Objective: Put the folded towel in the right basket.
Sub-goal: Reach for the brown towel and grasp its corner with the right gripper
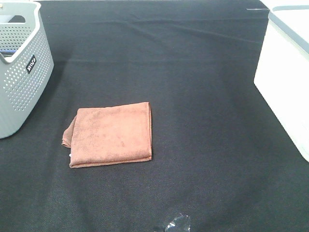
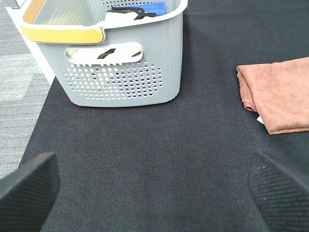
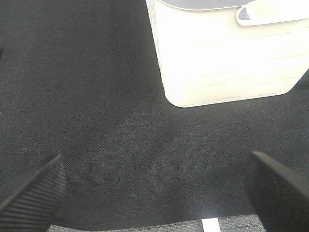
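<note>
- Worktop (image 1: 193, 72) is carrying both baskets and the towel.
- Right basket (image 1: 289, 72) is standing at the right edge, well apart from the towel.
- Towel (image 1: 112, 135) is lying folded, left of centre.
- Left tool (image 2: 154, 193) and right tool (image 3: 154, 191) are hanging released, grasping nothing.
- Judgement: pinching all layers at the thick fold should be keeping it folded.

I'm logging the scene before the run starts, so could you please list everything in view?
folded towel: one, rust brown, flat, left of centre
grey basket: one, grey, perforated, far left
basket contents: several, blue and black, inside the grey basket
white basket: one, white, right edge
table cloth: one, black, under everything
plastic scrap: one, clear, front edge
left hand: one, black, open, over bare cloth
right hand: one, black, open, facing the white basket
</note>
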`<state>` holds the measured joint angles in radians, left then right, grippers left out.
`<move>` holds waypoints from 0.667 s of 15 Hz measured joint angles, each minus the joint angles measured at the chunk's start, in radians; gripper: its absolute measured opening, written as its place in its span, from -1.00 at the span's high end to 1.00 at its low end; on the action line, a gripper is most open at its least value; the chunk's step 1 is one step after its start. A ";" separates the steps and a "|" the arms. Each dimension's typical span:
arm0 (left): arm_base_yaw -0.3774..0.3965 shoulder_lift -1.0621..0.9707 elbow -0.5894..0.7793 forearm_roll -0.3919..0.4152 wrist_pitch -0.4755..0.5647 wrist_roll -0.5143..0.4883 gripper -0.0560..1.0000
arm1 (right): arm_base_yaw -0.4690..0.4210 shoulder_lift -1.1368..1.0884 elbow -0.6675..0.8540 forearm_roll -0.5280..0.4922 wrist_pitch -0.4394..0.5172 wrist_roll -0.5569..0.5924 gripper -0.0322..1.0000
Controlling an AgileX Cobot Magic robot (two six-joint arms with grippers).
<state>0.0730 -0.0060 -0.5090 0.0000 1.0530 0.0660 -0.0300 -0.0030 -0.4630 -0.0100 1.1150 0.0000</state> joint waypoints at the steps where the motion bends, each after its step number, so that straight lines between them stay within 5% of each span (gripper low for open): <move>1: 0.000 0.000 0.000 0.000 0.000 0.000 -0.98 | 0.000 0.000 0.000 0.000 0.000 0.000 -0.94; 10: 0.000 0.000 0.000 0.000 0.000 0.000 -0.98 | 0.000 0.000 0.000 0.000 0.000 0.000 -0.94</move>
<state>0.0730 -0.0060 -0.5090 0.0000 1.0530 0.0660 -0.0300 -0.0030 -0.4630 -0.0100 1.1150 0.0000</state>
